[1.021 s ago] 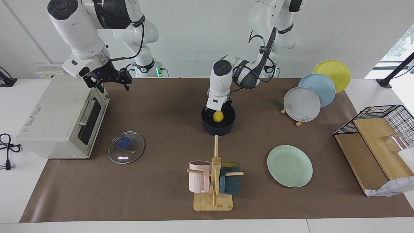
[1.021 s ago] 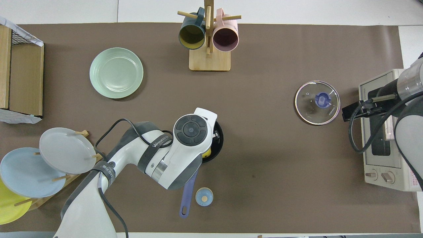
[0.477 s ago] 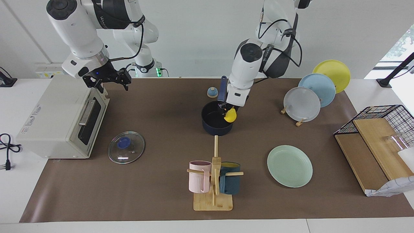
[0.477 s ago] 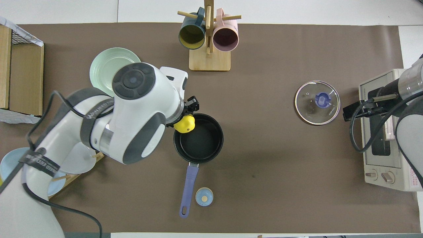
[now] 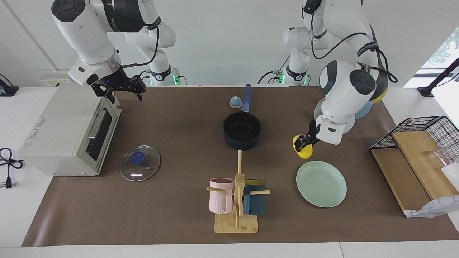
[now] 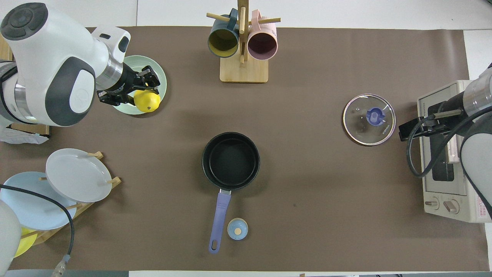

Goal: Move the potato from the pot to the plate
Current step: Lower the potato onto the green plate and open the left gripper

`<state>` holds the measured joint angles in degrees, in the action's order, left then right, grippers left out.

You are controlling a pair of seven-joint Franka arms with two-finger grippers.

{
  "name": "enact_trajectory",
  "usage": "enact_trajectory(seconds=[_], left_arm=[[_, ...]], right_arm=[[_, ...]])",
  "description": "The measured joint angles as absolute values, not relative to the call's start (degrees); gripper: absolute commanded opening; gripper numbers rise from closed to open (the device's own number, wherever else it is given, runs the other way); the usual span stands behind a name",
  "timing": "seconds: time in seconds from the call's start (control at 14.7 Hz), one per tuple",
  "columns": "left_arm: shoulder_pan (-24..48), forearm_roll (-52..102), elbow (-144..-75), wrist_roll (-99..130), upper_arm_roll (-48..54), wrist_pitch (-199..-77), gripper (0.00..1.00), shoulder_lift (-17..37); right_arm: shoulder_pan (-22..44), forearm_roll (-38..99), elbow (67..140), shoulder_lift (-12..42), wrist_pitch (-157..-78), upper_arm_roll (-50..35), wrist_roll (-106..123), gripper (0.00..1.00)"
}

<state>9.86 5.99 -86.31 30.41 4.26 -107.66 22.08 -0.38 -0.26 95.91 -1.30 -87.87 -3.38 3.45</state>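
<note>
1. The left gripper [image 5: 303, 143] is up in the air with its fingers closed on the potato [image 5: 303, 149], which hangs just below them.
2. In the facing view the potato sits above the counter [image 5: 179, 215] just short of the plate [image 5: 321, 183]. The overhead view lays it over the plate's rim, which a raised load would do anyway.
3. The pot [image 5: 242, 134] stands empty, well apart from the left gripper toward the table's middle.
4. To finish the carry well, I judge the left gripper should travel on until the potato is over the plate's flat middle, then lower until the potato nearly touches before the fingers part. A glossy, lumpy piece dropped near the raised rim could roll off.
5. The potato reads as a rough oval. Its long axis seems to hang downward from the fingers, tipped a little, with the broader end lowest. I cannot tell this firmly.
6. The right gripper [image 5: 120, 87] waits over the toaster oven [image 5: 64, 132].
</note>
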Motion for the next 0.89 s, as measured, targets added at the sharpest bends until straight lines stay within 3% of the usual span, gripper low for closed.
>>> enact_trajectory(seconds=[0.27, 0.41, 0.54, 0.68, 0.75, 0.82, 0.89], left_arm=[[6.5, 3.1, -82.4, 22.2, 4.3, -114.9, 0.0, 31.4], [5.9, 2.9, -82.8, 19.9, 4.3, -118.0, 0.0, 33.1], [5.9, 2.7, -83.9, 19.4, 4.6, -119.5, 0.09, 33.5], [6.2, 2.5, -84.8, 19.3, 4.8, -119.8, 0.49, 33.5], [6.2, 2.5, -85.1, 19.2, 4.8, -119.9, 0.79, 33.5], [6.3, 2.4, -85.1, 18.9, 4.8, -119.9, 1.0, 33.4], [6.3, 2.1, -85.1, 18.7, 4.8, -119.9, 1.0, 33.3]], right_arm=[[-0.4, -0.3, 95.9, -1.3, -87.9, -3.4, 3.5, 1.0], [-0.4, -0.3, 95.9, -1.3, -87.9, -3.4, 3.5, 1.0], [-0.4, -0.3, 95.9, -1.3, -87.9, -3.4, 3.5, 1.0], [-0.4, -0.3, 95.9, -1.3, -87.9, -3.4, 3.5, 1.0], [-0.4, -0.3, 95.9, -1.3, -87.9, -3.4, 3.5, 1.0], [-0.4, -0.3, 95.9, -1.3, -87.9, -3.4, 3.5, 1.0], [-0.4, -0.3, 95.9, -1.3, -87.9, -3.4, 3.5, 1.0]])
